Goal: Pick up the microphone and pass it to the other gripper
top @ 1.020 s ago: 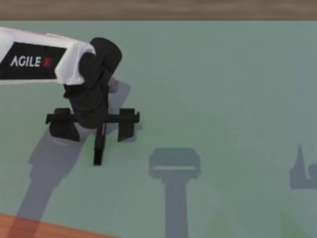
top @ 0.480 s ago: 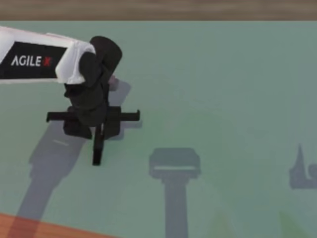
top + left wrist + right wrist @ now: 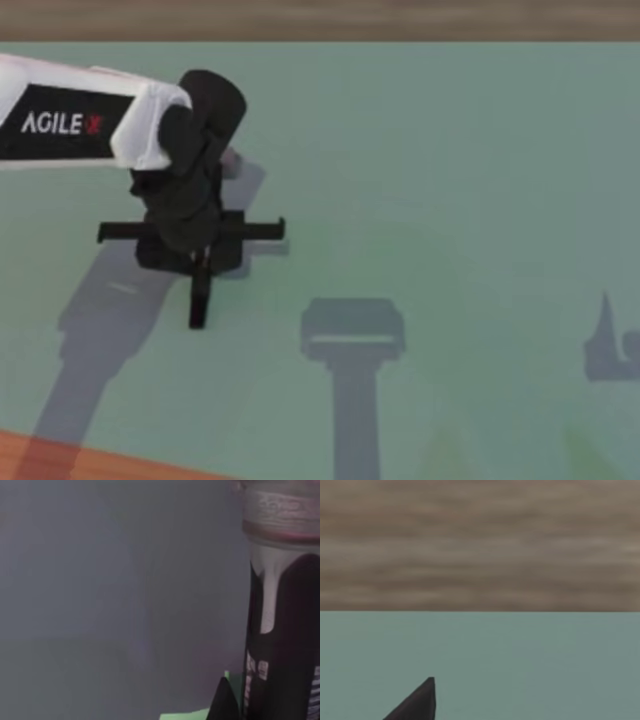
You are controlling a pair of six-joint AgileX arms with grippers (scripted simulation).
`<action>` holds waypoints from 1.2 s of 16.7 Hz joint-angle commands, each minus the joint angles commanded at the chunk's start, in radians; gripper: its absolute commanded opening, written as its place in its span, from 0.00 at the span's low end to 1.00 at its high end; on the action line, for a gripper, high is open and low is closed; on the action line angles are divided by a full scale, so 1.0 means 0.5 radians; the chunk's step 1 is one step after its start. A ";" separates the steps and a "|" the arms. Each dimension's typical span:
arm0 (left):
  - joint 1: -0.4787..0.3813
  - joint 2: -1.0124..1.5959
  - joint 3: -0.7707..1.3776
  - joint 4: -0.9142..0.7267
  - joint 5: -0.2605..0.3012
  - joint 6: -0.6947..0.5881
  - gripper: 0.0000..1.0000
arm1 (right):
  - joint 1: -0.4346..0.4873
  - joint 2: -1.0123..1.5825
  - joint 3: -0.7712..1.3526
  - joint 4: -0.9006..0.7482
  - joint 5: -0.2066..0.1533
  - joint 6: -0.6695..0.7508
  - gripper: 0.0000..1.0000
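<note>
Green table (image 3: 460, 180) fills your view. Your left gripper (image 3: 201, 262), at far left, has drawn its fingers together onto the microphone (image 3: 199, 298), pinching its black handle. Pickup looks secured; lifting comes next. Right arm stays out of view.

A pale green surface (image 3: 450, 180) has a brown wood-grain band along its far edge and an orange patch at its near left corner. The left arm (image 3: 70, 120) is white with a black panel lettered in white. The microphone (image 3: 280, 630) has a black handle with a pale stripe and a silver collar.
</note>
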 joint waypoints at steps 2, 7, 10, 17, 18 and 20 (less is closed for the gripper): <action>0.001 -0.031 -0.030 0.147 0.052 0.040 0.00 | 0.000 0.000 0.000 0.000 0.000 0.000 1.00; 0.018 -0.154 -0.198 0.790 0.265 0.198 0.00 | 0.000 0.000 0.000 0.000 0.000 0.000 1.00; 0.032 -0.243 -0.353 1.311 0.429 0.319 0.00 | 0.000 0.000 0.000 0.000 0.000 0.000 1.00; 0.070 -0.546 -0.717 2.515 0.797 0.608 0.00 | 0.000 0.000 0.000 0.000 0.000 0.000 1.00; 0.075 -0.590 -0.752 2.637 0.839 0.644 0.00 | 0.000 0.000 0.000 0.000 0.000 0.000 1.00; 0.083 -0.671 -0.805 2.815 0.906 0.703 0.00 | 0.000 0.000 0.000 0.000 0.000 0.000 1.00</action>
